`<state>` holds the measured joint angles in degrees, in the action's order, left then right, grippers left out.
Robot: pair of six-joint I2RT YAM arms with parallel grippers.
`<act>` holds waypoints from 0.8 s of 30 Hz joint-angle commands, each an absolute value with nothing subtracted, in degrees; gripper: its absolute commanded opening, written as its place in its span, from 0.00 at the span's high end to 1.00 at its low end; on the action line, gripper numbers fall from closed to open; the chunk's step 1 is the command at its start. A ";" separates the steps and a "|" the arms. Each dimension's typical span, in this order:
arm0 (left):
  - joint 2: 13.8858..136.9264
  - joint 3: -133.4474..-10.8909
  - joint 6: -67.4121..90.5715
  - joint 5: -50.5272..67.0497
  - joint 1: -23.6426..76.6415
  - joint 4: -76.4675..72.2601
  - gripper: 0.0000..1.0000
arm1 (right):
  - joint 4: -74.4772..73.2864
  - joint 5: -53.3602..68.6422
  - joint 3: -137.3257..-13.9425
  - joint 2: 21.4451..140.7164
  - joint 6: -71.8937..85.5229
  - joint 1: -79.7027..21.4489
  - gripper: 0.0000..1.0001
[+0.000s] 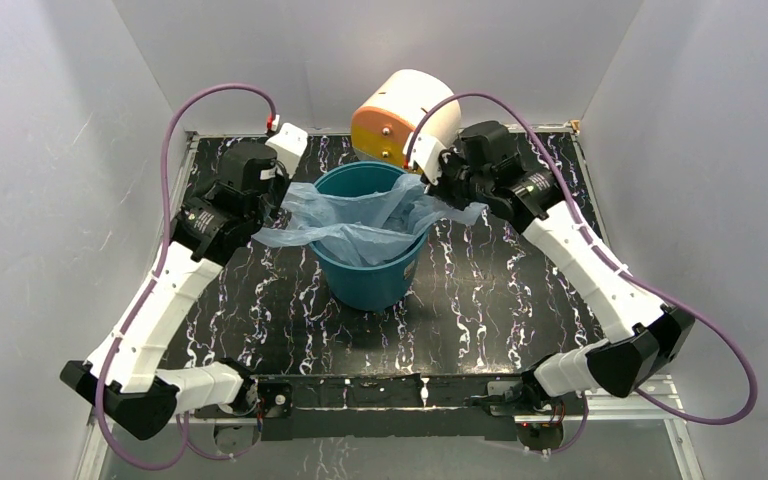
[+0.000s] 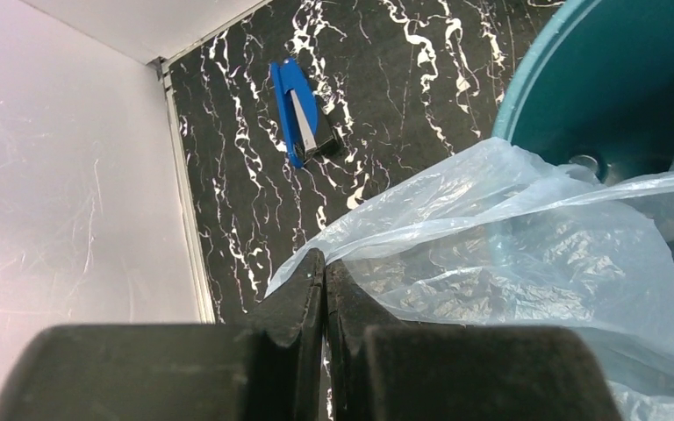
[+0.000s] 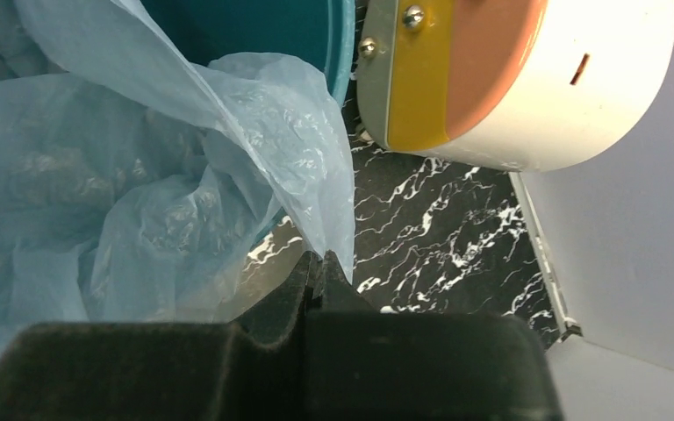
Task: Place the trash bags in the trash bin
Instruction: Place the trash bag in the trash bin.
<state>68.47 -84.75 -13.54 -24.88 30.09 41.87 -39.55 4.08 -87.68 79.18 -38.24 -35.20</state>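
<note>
A translucent light-blue trash bag (image 1: 358, 222) is seen draped across the mouth of the teal trash bin (image 1: 372, 282), which is stood upright near the middle of the black marbled table (image 1: 490, 300). The middle of the bag is sagged down inside the bin, while its two sides are pulled outward over the rim, one to each arm. The left gripper (image 2: 325, 266) is closed, its fingers pressed together with no gap to be seen, and the left edge of the bag is pinched at their tips, just outside the bin's left rim. The right gripper (image 3: 320, 261) is likewise fully closed, and a corner of the bag is caught between its fingertips, just beside the bin's right rim. A cream-and-orange drum (image 1: 407, 113) is lain on its side behind the bin, close to the right gripper. A small blue tool with a silver strip (image 2: 303, 114) is shown lying on the table beyond the left gripper, near the wall
</note>
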 commanded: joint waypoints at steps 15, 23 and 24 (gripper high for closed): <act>66.36 -84.15 -3.84 -33.48 27.60 36.44 1.00 | -56.42 4.62 -103.33 83.42 -21.97 -34.02 1.00; 65.67 -82.19 -2.63 -27.63 27.16 35.37 1.00 | -53.62 -1.16 -96.89 79.43 -17.69 -34.02 0.85; 65.85 -82.38 -2.68 -26.59 27.16 35.34 1.00 | -50.61 -3.99 -96.28 78.46 -16.85 -34.06 0.79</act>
